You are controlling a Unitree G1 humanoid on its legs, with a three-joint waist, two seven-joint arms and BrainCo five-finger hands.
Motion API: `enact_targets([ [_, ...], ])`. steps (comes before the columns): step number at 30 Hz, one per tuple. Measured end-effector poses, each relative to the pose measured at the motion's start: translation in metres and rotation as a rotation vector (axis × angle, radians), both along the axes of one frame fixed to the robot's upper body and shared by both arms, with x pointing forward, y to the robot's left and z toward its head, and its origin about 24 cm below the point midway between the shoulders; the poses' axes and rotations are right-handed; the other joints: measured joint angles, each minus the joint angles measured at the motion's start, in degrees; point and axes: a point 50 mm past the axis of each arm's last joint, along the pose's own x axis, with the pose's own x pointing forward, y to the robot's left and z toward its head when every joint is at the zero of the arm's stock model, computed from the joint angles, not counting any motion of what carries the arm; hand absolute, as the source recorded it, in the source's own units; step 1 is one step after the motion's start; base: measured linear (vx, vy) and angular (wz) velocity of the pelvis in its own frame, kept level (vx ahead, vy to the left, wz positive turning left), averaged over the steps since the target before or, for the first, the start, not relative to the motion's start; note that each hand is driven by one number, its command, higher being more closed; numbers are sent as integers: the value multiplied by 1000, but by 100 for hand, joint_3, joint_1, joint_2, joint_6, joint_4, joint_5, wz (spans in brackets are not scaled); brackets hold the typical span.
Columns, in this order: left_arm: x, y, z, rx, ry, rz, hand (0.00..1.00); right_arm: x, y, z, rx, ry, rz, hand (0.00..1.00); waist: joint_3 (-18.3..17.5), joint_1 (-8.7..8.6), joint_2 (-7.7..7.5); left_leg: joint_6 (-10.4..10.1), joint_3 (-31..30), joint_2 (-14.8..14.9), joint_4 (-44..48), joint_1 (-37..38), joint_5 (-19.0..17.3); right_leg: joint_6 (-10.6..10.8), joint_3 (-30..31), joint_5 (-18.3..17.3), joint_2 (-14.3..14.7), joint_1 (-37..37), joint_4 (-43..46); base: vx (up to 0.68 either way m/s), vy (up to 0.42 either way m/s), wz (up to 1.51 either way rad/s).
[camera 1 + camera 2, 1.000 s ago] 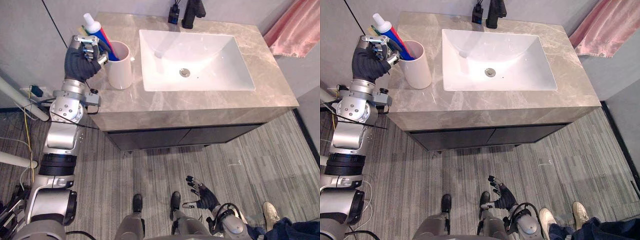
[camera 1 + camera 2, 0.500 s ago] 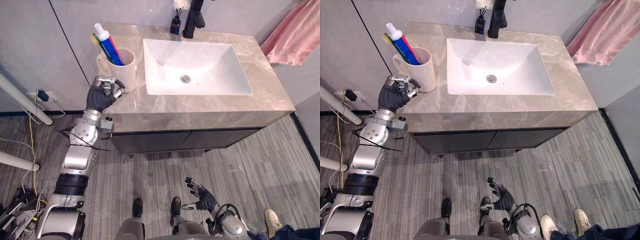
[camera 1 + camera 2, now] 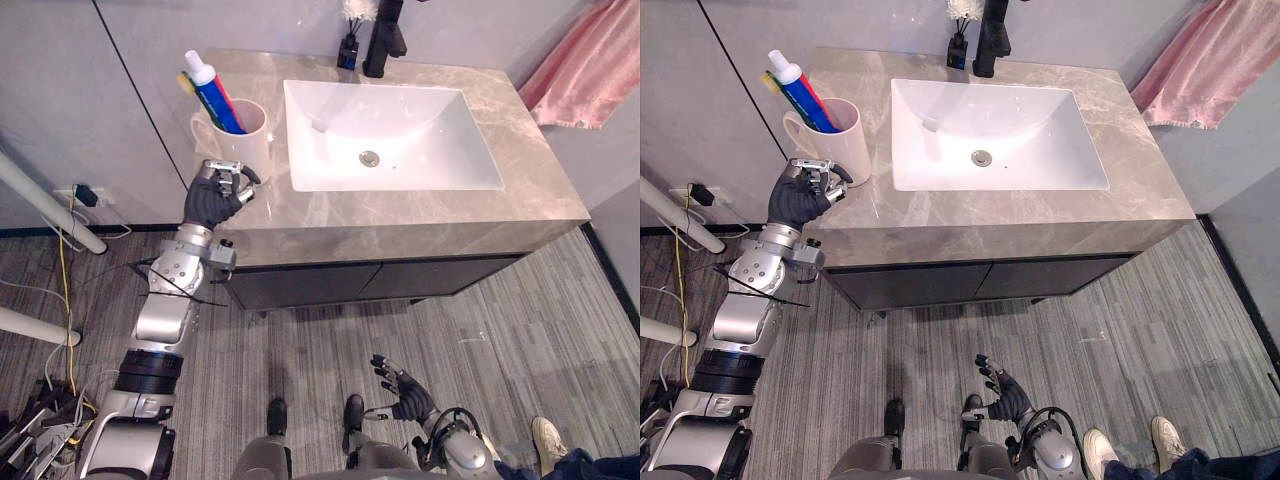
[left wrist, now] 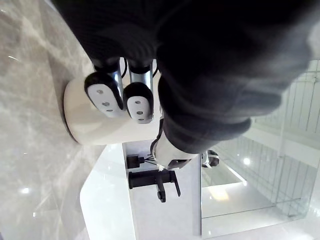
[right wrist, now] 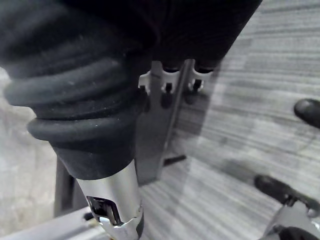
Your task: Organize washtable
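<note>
A white mug stands upright at the left end of the grey marble washtable, beside the basin. A blue, white-capped toothpaste tube and a toothbrush lean inside it.

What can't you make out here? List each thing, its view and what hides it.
Toothpaste tube and toothbrush, lower ends: eye views, inside the white cup.
Faucet top: eye views, cut by the upper edge.
Pink towel: eye views, cut by the right edge.
Whether the left robot hand touches the cup: its dark cover blocks the left wrist view.
</note>
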Motion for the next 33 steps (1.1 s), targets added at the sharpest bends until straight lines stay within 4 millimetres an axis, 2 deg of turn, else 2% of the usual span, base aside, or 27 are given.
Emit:
enact_targets([
  [10, 7, 6, -2, 16, 29, 22, 100, 0, -3, 0, -12, 0, -3, 0, 19, -56, 26, 20, 113, 32, 109, -184, -25, -16, 106, 18, 17, -201, 0, 7, -1, -6],
  [17, 14, 10, 18, 37, -19, 28, 100, 4, -6, 2, -23, -16, -25, 0, 240, -73, 64, 8, 140, 61, 272, -302, -131, -51, 138, -5, 34, -286, -1, -1, 2, -2],
  [26, 21, 19, 44, 84, -75, 55, 100, 6, -7, 3, -26, -26, -31, 0, 499, -90, 31, 58, 146, 90, 577, -483, -298, -16, 149, 21, 51, -303, -1, 0, 0, 0],
  [33, 21, 26, 46, 91, -75, 77, 100, 8, -7, 5, -24, -35, -30, 0, 608, -85, -43, 89, 141, 101, 793, -594, -427, -6, 150, 29, 54, -303, 0, 9, 4, 0],
])
